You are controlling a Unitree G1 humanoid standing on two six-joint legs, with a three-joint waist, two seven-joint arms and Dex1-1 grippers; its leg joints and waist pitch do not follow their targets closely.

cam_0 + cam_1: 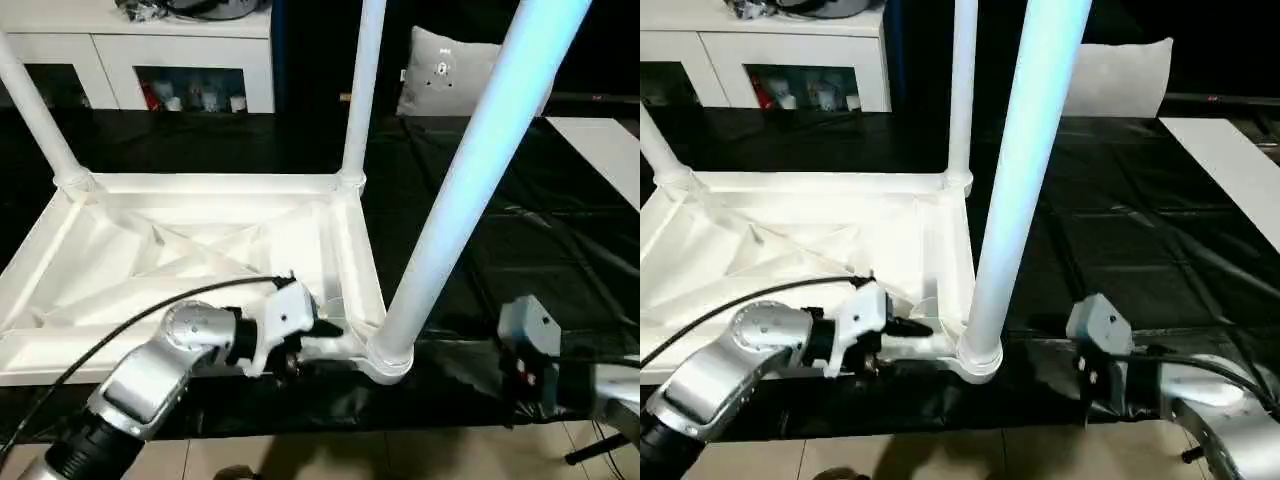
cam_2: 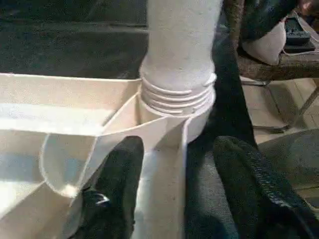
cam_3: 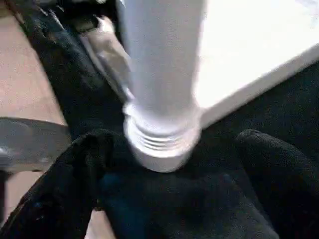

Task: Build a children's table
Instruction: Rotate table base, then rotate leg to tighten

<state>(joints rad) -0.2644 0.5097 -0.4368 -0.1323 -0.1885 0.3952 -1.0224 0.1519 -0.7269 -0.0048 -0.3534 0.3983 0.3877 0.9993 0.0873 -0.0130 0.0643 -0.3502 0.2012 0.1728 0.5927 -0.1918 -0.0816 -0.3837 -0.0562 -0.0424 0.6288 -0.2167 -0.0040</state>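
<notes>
L hand [image 2: 174, 199] astride tabletop [image 1: 190, 250] rim, R hand [image 3: 169, 199] wide open by leg [image 1: 470, 170], cabinet [image 1: 150, 60] behind

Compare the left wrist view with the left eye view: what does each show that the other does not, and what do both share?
Left wrist view alone: the threads at the near leg's base, and the left gripper's fingers straddling the tabletop's side wall.
Left eye view alone: two far legs standing in their sockets, the white cabinet, and the right gripper beside the table.
Both: the near leg, seated in its corner socket.
</notes>
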